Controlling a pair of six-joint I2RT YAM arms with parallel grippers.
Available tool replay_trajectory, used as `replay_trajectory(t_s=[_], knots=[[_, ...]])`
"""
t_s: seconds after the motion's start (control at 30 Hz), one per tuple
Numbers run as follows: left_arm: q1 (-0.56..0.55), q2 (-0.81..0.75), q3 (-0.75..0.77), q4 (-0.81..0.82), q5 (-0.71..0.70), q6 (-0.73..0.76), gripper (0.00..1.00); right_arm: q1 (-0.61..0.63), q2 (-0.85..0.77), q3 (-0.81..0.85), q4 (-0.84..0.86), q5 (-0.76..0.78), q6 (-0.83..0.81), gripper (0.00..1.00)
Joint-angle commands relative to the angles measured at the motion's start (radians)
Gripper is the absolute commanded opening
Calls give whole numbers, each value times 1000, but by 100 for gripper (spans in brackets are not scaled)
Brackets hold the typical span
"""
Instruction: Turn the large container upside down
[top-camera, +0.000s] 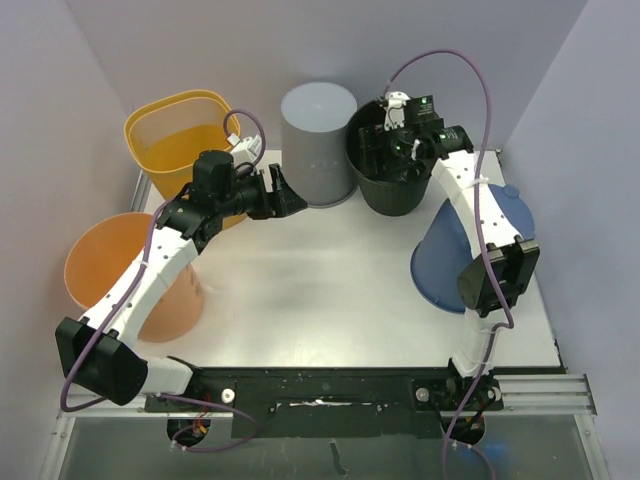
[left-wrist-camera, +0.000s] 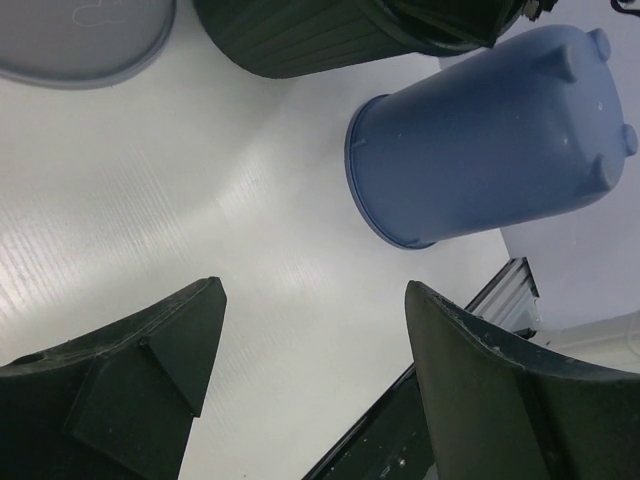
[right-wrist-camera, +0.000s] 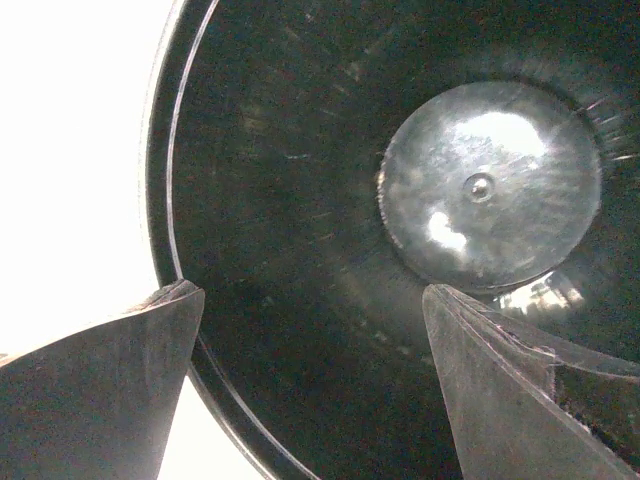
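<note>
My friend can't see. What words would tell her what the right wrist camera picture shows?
The camera looks down into a black bucket, its shiny round bottom at the upper right. The right gripper has its two dark fingers wide open at the lower corners, holding nothing. Bright white table shows along the left edge.

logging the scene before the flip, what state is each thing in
black container, upright, mouth open
grey container, upside down
blue container, upside down, rim down
yellow container, upright
left tool, open, holding nothing
right tool, open, over the black container's mouth
</note>
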Motion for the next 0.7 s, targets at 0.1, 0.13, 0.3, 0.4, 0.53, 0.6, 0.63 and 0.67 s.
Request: replay_trajectory(t_s=[0.1,0.13,0.3,0.4,0.53,0.6,0.63,0.67], knots=[[17,-15,20,38,0,28,73,121,-160,-171,35,-17,84,98],[20,-13,21,35,1,29,73,141,-171,-190,40,-7,98,98],[27,-14,29,32,6,36,73,233,-232,-168,28,54,133,98],[28,-14,33,34,13,37,73,260,-273,-92,13,47,136,98],[32,-9,28,43,20,35,73,247,-339,-116,58,46,124,99],[33,-4,22,54,27,30,73,215,-343,-162,74,50,125,99],[33,-2,20,58,30,28,73,197,-335,-181,74,41,134,99],[33,-1,19,60,33,26,73,182,-327,-201,77,29,136,99]])
